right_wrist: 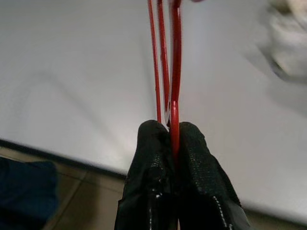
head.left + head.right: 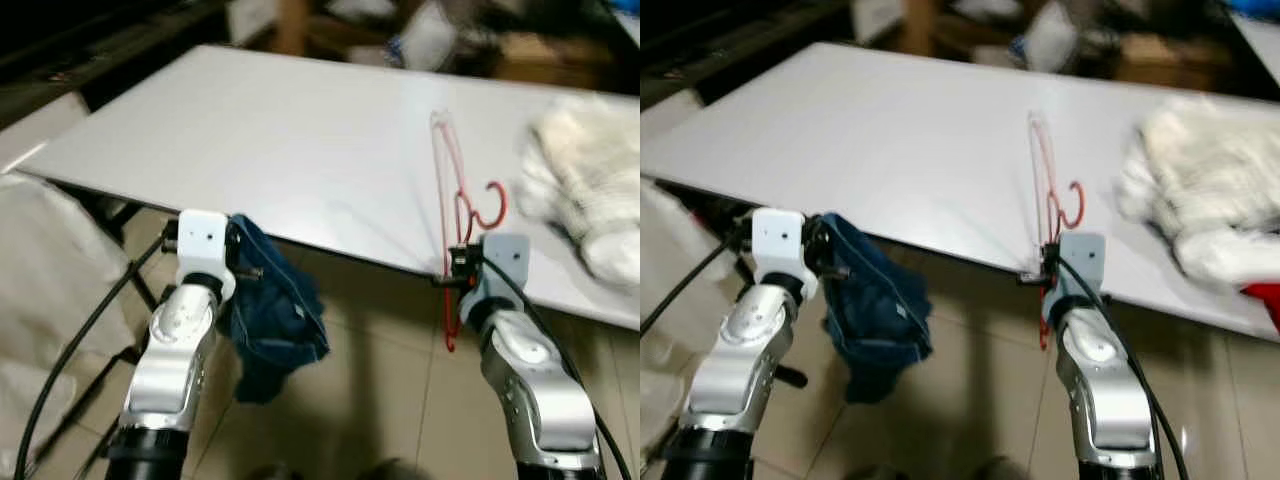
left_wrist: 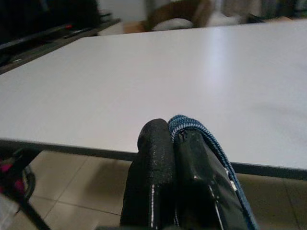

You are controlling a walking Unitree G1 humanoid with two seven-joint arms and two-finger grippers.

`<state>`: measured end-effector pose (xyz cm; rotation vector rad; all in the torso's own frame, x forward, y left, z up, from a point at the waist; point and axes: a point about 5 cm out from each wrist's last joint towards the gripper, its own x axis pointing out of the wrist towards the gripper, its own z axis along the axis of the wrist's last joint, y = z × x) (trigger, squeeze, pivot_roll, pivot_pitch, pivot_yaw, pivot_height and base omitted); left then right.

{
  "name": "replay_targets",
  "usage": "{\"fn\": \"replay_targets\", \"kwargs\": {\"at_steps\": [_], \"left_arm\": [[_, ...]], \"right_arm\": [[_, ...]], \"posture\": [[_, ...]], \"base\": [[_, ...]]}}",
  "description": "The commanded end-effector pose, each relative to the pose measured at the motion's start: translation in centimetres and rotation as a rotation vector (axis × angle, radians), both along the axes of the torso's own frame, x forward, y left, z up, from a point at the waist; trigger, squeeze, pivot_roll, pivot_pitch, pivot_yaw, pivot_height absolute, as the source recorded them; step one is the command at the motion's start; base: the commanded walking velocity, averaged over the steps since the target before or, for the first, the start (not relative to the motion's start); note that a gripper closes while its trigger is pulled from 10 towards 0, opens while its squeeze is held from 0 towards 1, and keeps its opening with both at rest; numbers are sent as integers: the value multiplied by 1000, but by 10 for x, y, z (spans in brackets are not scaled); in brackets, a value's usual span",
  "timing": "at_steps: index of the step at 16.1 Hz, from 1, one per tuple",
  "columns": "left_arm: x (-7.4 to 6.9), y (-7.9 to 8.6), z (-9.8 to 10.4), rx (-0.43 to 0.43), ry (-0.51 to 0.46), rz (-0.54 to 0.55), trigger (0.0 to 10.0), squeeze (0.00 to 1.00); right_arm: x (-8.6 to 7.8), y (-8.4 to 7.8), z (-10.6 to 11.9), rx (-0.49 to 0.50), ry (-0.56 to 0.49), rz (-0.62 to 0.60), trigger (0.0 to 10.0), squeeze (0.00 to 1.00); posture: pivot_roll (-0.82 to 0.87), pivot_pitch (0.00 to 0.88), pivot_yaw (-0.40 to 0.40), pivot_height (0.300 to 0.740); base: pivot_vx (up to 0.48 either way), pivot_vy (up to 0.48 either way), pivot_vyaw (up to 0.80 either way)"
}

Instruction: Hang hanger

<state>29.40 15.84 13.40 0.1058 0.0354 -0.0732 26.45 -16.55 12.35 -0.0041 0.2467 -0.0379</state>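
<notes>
While the right pincer [image 2: 452,268] grips the red hanger [image 2: 447,190] at the surface's [image 2: 250,130] near edge, left pincer [image 2: 243,262] clamps jeans [image 2: 275,315] w/ it. Next, prob.: thread jeans onto hanger.

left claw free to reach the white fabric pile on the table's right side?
Probably not. The left claw is shut on the blue denim garment off the table's near edge, and the white fabric pile lies across the table, beyond the right claw holding the red hanger.
</notes>
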Motion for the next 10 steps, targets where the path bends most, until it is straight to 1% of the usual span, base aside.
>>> {"fn": "replay_targets", "kwargs": {"at_steps": [1,5,6,10], "left_arm": [[1,-2,6,1,-23,-5,10000,0],[2,-3,6,3,-19,-23,10000,0],[3,-3,6,4,-19,-26,10000,0],[4,-3,7,7,-20,-32,10000,0]], "right_arm": [[1,-1,3,2,-5,-4,10000,0],[-2,0,2,9,2,-9,10000,0],[-3,1,2,15,1,-10,10000,0],[-5,1,3,24,-3,-5,10000,0]], "posture": [[-120,68,70,740],[-122,70,81,740],[-124,73,89,740],[-126,76,94,740]], "base": [[0,0,-800],[0,257,-800],[0,345,-556],[0,354,0]]}}
